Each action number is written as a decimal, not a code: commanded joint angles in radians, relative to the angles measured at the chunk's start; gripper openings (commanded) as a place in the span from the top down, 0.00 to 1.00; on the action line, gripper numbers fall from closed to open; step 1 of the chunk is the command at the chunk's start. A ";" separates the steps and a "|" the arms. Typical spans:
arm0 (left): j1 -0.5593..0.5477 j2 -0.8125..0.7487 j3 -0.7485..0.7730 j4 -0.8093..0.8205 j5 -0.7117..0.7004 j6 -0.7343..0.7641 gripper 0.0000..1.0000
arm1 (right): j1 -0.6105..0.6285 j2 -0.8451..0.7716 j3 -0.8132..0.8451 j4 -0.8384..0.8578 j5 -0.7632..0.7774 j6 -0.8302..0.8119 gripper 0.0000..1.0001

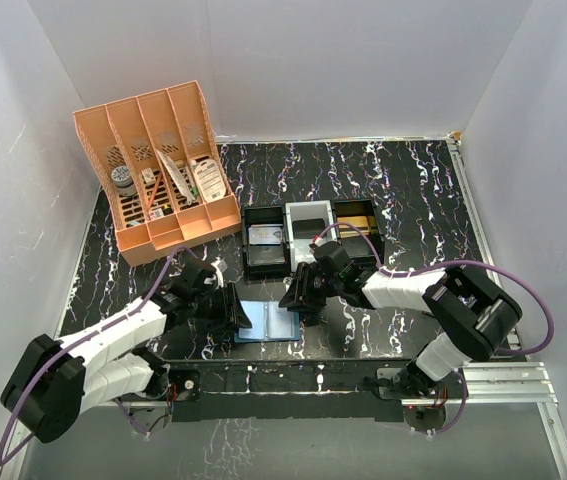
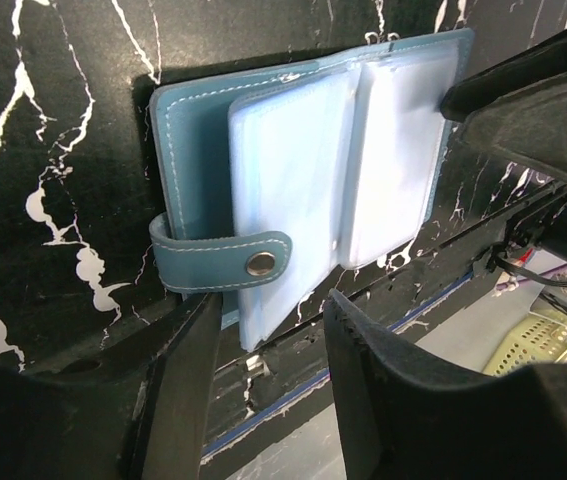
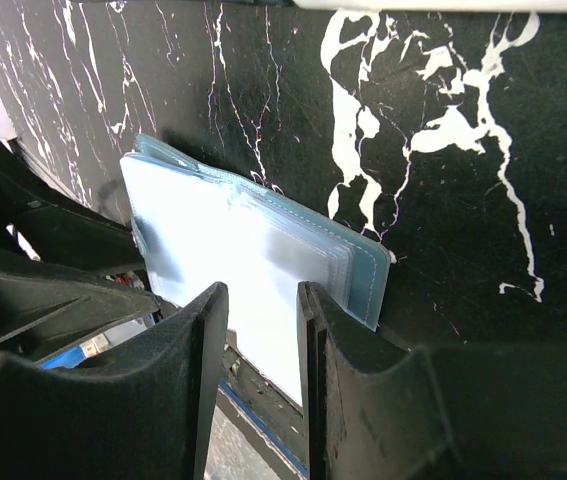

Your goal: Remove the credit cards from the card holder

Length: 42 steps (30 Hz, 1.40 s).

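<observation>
- Steadying the card holder (image 1: 266, 322) comes first, I judge: one arm should pin the teal cover flat so the other can draw a card straight out of its pocket without dragging the whole wallet.
- It lies open on the marbled table (image 1: 413, 190) at the near edge, about midway between the arms, with the clear sleeves fanned upward and the snap strap (image 2: 223, 265) folded over its left side.
- The left gripper (image 2: 273, 305) sits at the holder's left edge with its jaws apart. A corner of the sleeve stack lies in the gap, and nothing is clamped.
- The right gripper (image 3: 261, 292) meets the holder from the right with a narrower gap between its jaws. It straddles the edge of the top sleeves and does not visibly pinch them.
- I cannot tell whether any credit cards are inside, because the sleeves look frosted and pale in both wrist views.
- A good pull needs one fingertip slid into a single pocket mouth; catching several sleeves at once would likely lift the wallet.
- The trays (image 1: 263, 240) just beyond, on the far side, look like the place to drop a card.
</observation>
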 commanded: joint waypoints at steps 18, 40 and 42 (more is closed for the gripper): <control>-0.126 0.072 0.077 -0.070 -0.215 -0.010 0.99 | 0.007 0.014 -0.009 0.010 -0.001 0.005 0.67; -0.501 0.276 0.359 -0.347 -0.758 -0.212 1.00 | 0.007 -0.038 0.038 -0.087 0.047 -0.040 0.64; -0.502 0.244 0.330 -0.319 -0.740 -0.209 1.00 | 0.007 -0.073 0.053 -0.136 0.077 -0.052 0.63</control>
